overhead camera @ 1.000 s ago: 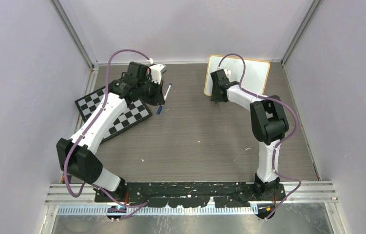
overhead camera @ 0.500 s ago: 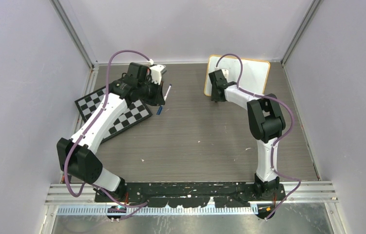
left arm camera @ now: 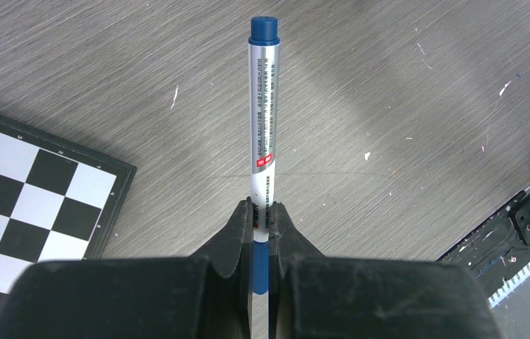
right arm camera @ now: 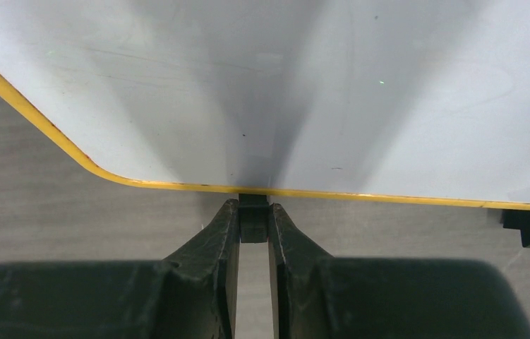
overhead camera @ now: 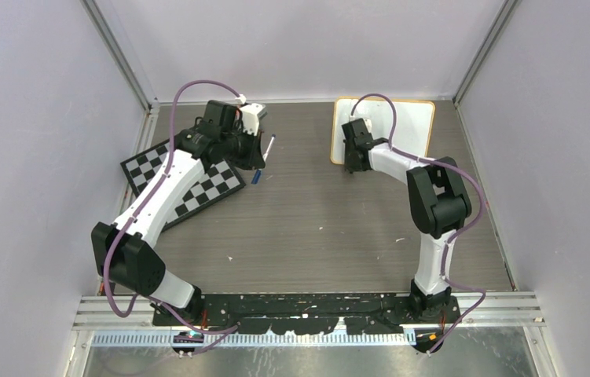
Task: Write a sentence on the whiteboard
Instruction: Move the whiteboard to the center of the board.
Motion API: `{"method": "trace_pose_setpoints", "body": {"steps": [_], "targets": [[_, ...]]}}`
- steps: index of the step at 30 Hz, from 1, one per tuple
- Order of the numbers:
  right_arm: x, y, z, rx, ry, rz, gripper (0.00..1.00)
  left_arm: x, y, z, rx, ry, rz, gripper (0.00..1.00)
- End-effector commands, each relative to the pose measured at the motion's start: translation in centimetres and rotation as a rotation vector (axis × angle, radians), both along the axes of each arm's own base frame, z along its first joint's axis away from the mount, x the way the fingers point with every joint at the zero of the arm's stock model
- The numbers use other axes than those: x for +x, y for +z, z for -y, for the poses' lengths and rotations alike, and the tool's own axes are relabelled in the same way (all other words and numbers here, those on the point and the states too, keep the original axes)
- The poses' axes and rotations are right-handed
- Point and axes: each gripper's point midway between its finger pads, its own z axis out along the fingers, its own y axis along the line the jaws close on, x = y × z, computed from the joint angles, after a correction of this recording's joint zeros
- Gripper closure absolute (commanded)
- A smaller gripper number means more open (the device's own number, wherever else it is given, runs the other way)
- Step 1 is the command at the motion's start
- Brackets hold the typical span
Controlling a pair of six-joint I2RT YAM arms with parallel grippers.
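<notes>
Steadiness first: your right claw (right arm camera: 253, 212) pinches the whiteboard's (right arm camera: 360, 92) black foot (right arm camera: 253, 224); brace it before bringing over the marker (left arm camera: 262, 106) clamped in your left claw (left arm camera: 262, 212).

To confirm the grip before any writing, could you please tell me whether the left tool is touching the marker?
Touching. The left wrist view shows the left tool closed on the marker, with both fingers pressed against its barrel.

Even, diffuse light from above in the top view; soft, faint shadows on the table (overhead camera: 315, 220). Print on the marker (left arm camera: 262, 106) sharp, pale diagonal sheen across the wood grain. Grey shadow bands fanning over the glossy whiteboard (right arm camera: 389, 92); near housing of the right end effector (right arm camera: 254, 209) blurred.
</notes>
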Motion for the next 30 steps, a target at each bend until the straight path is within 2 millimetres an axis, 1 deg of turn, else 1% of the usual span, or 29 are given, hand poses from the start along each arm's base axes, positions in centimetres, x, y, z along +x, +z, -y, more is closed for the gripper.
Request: {"method": "trace_pose_setpoints", "body": {"steps": [1, 5, 8, 11, 15, 21, 26, 28, 29, 30], "targets": [[-2.4, 3.6, -1.6, 0.068, 0.066, 0.032, 1.0, 0.5, 1.1, 0.0, -0.026, 0.003, 0.037, 1.0], [-5.4, 4.2, -3.6, 0.112, 0.143, 0.006, 1.0, 0.5, 1.2, 0.0, -0.028, 0.005, 0.037, 1.0], [-8.2, 3.8, -5.1, 0.123, 0.213, -0.027, 1.0, 0.5, 1.3, -0.2, -0.03, 0.008, 0.037, 1.0], [-10.6, 3.8, -6.5, 0.114, 0.281, -0.042, 1.0, 0.6, 1.6, -0.7, -0.043, 0.024, 0.026, 1.0], [-13.9, 4.1, -8.3, 0.087, 0.382, -0.029, 1.0, 0.8, 2.5, -1.7, -0.069, 0.056, 0.035, 1.0], [-17.7, 4.3, -9.2, 0.087, 0.468, -0.028, 1.0, 0.9, 4.2, -3.2, -0.078, 0.105, 0.071, 1.0], [-21.5, 3.6, -10.0, 0.08, 0.564, -0.096, 1.0, 0.6, 5.2, -4.0, -0.079, 0.135, 0.091, 1.0], [-22.6, 3.3, -10.4, 0.075, 0.612, -0.112, 1.0, 0.5, 5.5, -4.2, -0.081, 0.141, 0.101, 1.0], [-23.1, 3.2, -10.6, 0.08, 0.634, -0.119, 0.96, 0.4, 5.5, -4.2, -0.082, 0.143, 0.1, 1.0], [-23.7, 3.1, -10.8, 0.089, 0.656, -0.129, 0.88, 0.4, 5.6, -4.3, -0.083, 0.147, 0.102, 1.0]]}}
